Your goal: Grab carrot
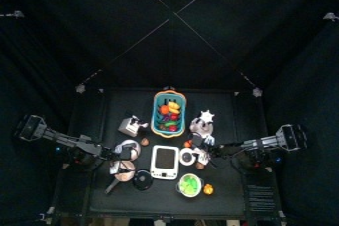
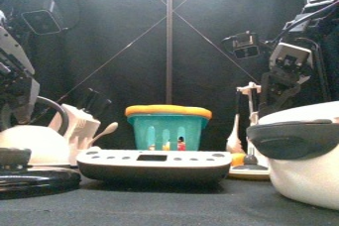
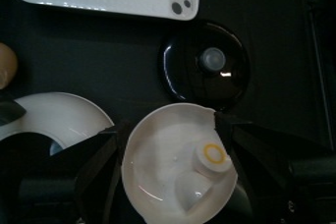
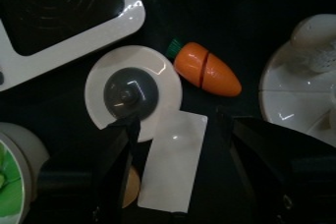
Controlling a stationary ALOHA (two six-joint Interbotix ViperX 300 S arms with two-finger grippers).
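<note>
The carrot [image 4: 210, 68] is a short orange toy piece with a green tip. It lies on the black table between a white round disc [image 4: 132, 85] and a white plate [image 4: 308, 71]. My right gripper [image 4: 184, 147] is open and empty. It hangs above a white card [image 4: 178, 159], a little short of the carrot and not touching it. In the top view the right gripper [image 1: 208, 152] is right of the white toy stove. My left gripper [image 3: 184, 164] is open over a white bowl [image 3: 164, 154] at the table's left, far from the carrot.
A teal basket with an orange rim [image 1: 169, 112] stands at the back middle. A white pot with green pieces in it and a black lid [image 1: 142, 178] lie at the front. The toy stove is close beside the disc. A white kettle [image 2: 34, 143] stands at the front left.
</note>
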